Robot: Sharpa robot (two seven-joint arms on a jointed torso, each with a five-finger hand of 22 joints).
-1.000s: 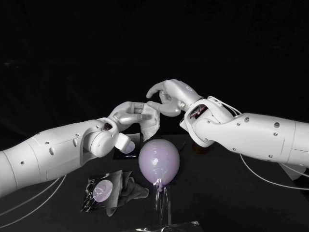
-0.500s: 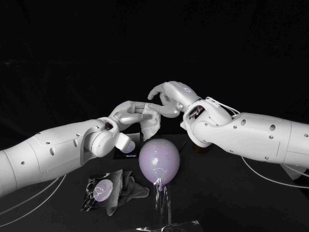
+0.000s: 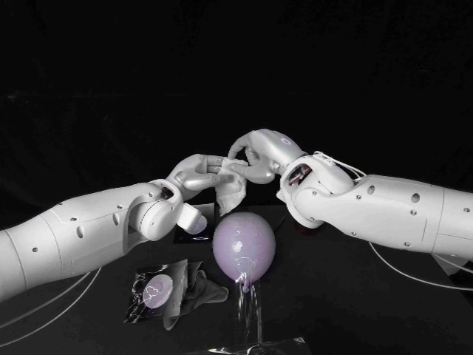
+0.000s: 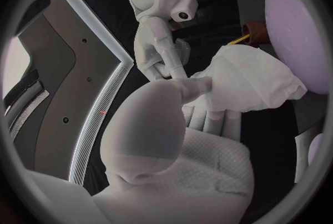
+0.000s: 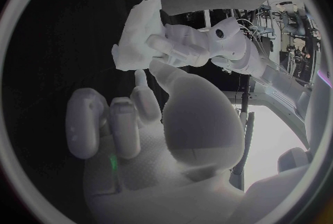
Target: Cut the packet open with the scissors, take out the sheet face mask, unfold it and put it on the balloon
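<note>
My left hand (image 3: 202, 176) holds the folded white sheet mask (image 3: 232, 194) above the lilac balloon (image 3: 243, 246), which stands on a clear stand. My right hand (image 3: 256, 154) meets it from the other side and is closing on the mask's upper edge. In the left wrist view the mask (image 4: 246, 79) hangs from the left hand (image 4: 182, 146), with the right hand (image 4: 158, 40) reaching in and the balloon (image 4: 298, 35) beside it. In the right wrist view the right hand (image 5: 166, 135) has its thumb at the mask (image 5: 133, 40). The cut packet (image 3: 160, 291) lies on the table.
A small brown object (image 3: 307, 226) sits on the table behind the balloon, below my right forearm. The clear stand's base (image 3: 260, 346) reaches the table's near edge. Cables hang from both arms at the sides.
My right hand has come down and to the left, and its fingers have closed in on the mask's upper edge. The left hand, mask, balloon and packet have stayed put.
</note>
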